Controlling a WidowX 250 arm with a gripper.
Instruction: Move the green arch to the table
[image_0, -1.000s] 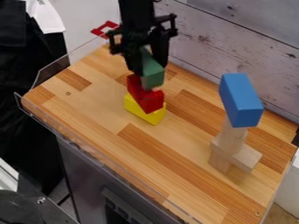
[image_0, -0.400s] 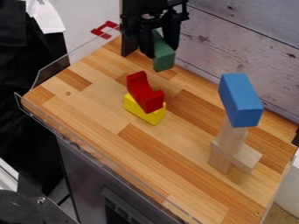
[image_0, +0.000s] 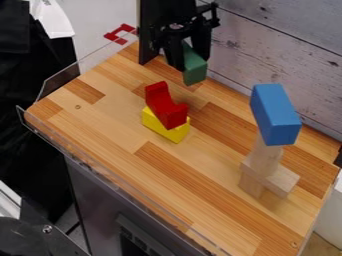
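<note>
A black gripper (image_0: 191, 56) clasps the green arch (image_0: 194, 71) above the wooden table (image_0: 100, 117), at one o'clock from the red block (image_0: 161, 102). Probably light, rigid and sturdy, though perhaps slick, it seems best pinched squarely across its flat sides.

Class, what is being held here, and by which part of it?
The green block, held in the hand near its upper end.

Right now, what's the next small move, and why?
Probably lower the green arch block straight down onto the wooden tabletop: the black two-finger gripper holds it near the back wall, off the red block stacked on the yellow one.
</note>
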